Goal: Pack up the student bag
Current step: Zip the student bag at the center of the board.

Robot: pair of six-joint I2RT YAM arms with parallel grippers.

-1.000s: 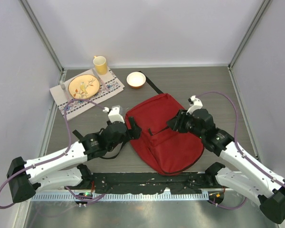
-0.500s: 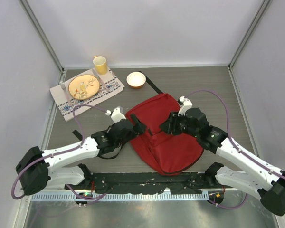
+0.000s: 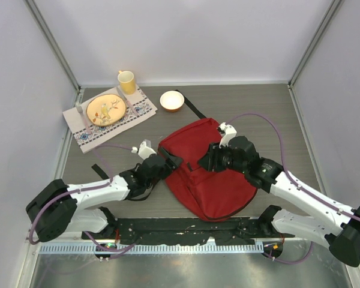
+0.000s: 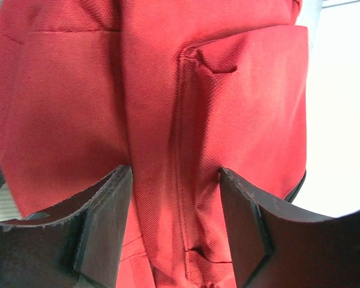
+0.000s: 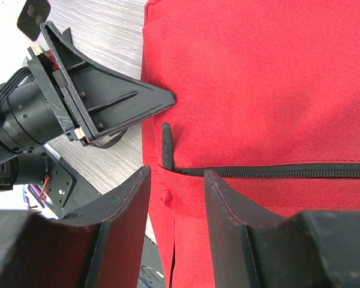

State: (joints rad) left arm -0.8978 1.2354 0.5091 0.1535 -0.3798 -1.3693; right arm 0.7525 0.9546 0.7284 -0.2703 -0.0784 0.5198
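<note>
The student bag (image 3: pixel 219 180) lies flat in the middle of the table, dark red, with a black zipper line (image 5: pixel 270 171) across it. My left gripper (image 3: pixel 171 161) is at the bag's left edge, open. In the left wrist view its fingers (image 4: pixel 105 222) stand either side of a raised red fold with a seam (image 4: pixel 179 180). My right gripper (image 3: pixel 205 162) hovers over the bag's left part, facing the left one, open. In the right wrist view the black zipper tab (image 5: pixel 166 147) sits just beyond its fingertips (image 5: pixel 123 216).
At the back left a patterned cloth (image 3: pixel 138 114) carries a yellow plate (image 3: pixel 105 109) with cutlery, with a yellow mug (image 3: pixel 127 81) behind. A small bowl (image 3: pixel 171 100) sits near a black bag strap (image 3: pixel 193 108). Another strap (image 3: pixel 99 170) lies left of the bag.
Both grippers have closed in on the bag's left side: the right one slid left across the bag, the left one came down onto its edge. The left jaws have narrowed a little.
</note>
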